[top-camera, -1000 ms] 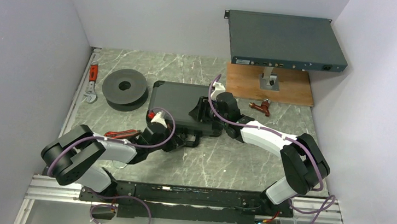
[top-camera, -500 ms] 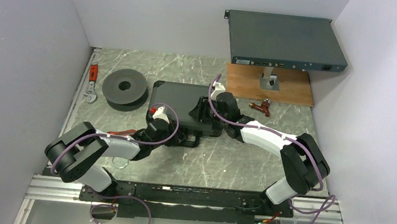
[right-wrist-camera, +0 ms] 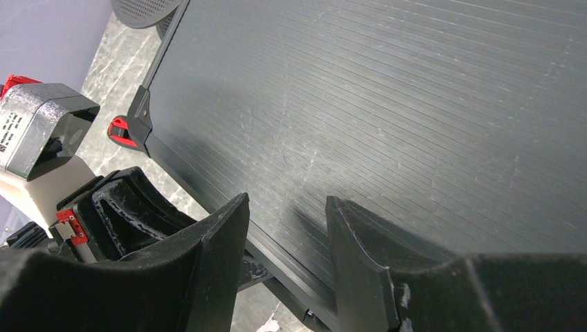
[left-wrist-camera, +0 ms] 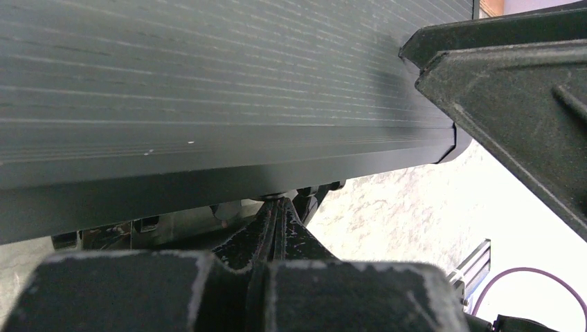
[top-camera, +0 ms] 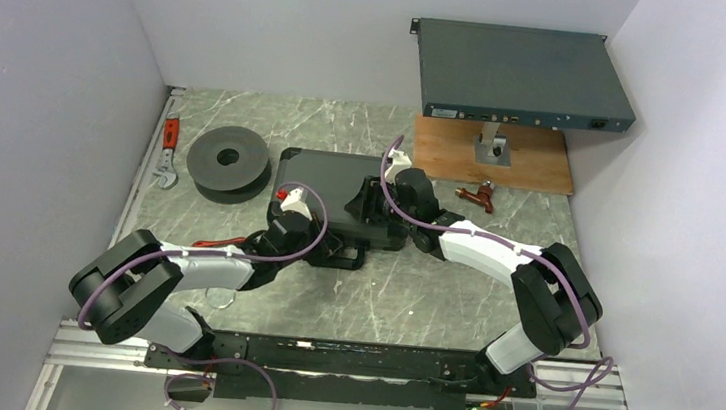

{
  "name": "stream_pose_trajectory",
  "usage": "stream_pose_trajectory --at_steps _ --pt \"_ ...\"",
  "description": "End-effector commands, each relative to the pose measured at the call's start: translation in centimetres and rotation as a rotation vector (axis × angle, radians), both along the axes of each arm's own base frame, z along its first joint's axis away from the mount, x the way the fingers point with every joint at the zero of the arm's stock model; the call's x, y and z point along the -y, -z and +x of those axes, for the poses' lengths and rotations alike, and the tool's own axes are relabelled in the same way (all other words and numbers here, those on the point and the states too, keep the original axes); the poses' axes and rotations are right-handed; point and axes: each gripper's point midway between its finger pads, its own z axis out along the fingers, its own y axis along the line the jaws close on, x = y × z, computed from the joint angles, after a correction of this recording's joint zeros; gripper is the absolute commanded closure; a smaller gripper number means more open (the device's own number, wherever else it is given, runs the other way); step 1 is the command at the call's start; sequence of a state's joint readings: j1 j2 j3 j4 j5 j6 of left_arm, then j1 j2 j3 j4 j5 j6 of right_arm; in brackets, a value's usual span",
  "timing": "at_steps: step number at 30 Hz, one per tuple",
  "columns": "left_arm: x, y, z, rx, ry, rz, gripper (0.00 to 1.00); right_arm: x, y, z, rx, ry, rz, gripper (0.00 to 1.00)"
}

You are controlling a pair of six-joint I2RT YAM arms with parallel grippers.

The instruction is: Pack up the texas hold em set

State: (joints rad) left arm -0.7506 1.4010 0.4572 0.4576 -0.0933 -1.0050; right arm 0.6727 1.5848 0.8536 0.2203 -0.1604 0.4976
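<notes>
I see black briefcase (top-camera: pixel 326 183) lying shut in middle of frame, on worktop (top-camera: pixel 430 302). Left gripper (left-wrist-camera: pixel 277 209) sits low at case's near edge, jaws pressed together, holding nothing I can see. Right gripper (right-wrist-camera: pixel 285 211) is over lid, right part of case, jaws a small way apart, nothing between them. Round spool (top-camera: pixel 229 162) is near case, toward left of frame. Big grey box (top-camera: pixel 522 75) is upper right, well apart.
</notes>
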Motion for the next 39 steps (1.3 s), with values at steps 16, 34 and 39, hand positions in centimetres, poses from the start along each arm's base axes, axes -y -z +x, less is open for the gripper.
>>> stream_pose_trajectory --at_steps 16,34,39 --pt "-1.4 4.6 0.3 -0.05 -0.133 0.003 1.0 7.4 13.3 -8.5 -0.437 -0.002 -0.397 0.51" --pt "-5.8 8.4 -1.4 -0.118 -0.277 0.155 1.0 7.3 13.5 -7.9 -0.446 0.01 -0.42 0.51" --pt "-5.6 6.8 -1.7 -0.053 -0.25 0.136 1.0 7.0 13.1 -7.5 -0.438 0.017 -0.411 0.51"
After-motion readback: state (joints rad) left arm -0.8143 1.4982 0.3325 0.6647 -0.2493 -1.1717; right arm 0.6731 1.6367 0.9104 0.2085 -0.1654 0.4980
